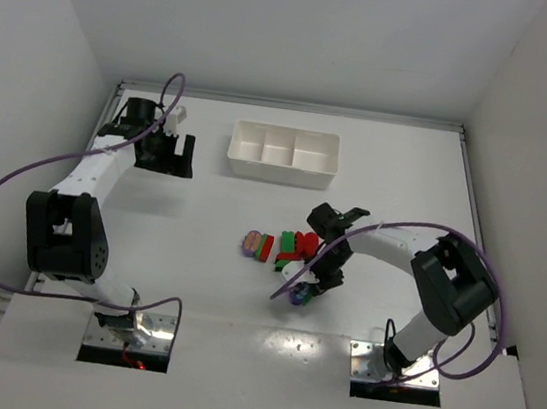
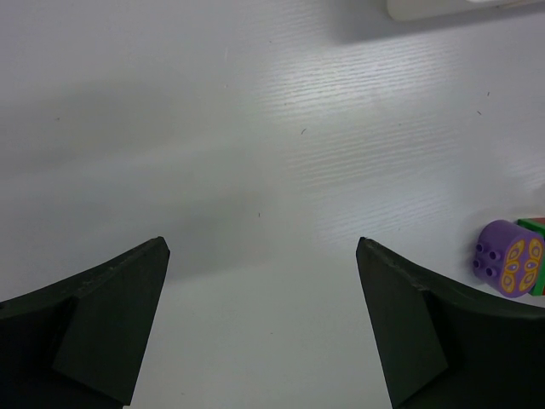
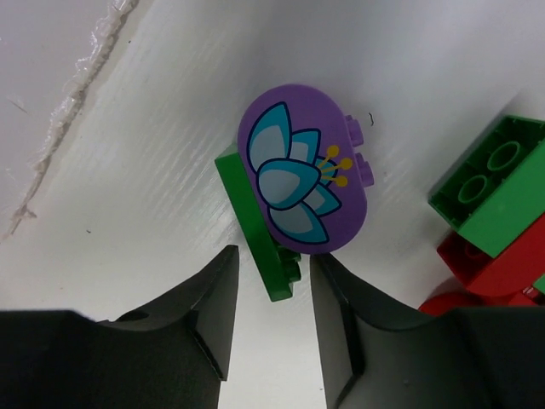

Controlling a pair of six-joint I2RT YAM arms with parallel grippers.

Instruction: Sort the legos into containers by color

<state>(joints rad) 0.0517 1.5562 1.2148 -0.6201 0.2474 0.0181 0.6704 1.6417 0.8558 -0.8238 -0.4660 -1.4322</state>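
**While the left arm waits wide, right fingers straddle a green lego**

Since the table [image 1: 192, 285] is the workspace, the tray and the lego pile sit on it. The white tray [image 1: 281, 173] lies well beyond both sets of fingers. Its three compartments look bare from above, so I judge that sorting has barely begun.

The left gripper [image 2: 261, 243] hangs with its fingers fully apart and nothing between them, only bare table. It looks parked out of the way. A round purple lego [image 2: 509, 260] sits off beyond its right fingertip, well apart.

The right gripper [image 3: 274, 256] is down at the lego pile. Its fingers stand narrowly apart on either side of the near end of a thin green lego [image 3: 251, 213]. A sliver of table shows beside the left finger, so it is not clamped yet. This is probably a pinch across the thin edge, the easiest grip here.

A purple flower-print lego [image 3: 302, 170] sits just past the fingertips, touching or attached to the green one; I cannot tell which. If joined, both may lift together, which mixes colours.

A green two-stud lego [image 3: 490, 183] and a red lego [image 3: 485, 264] lie touching each other, out past the right finger.
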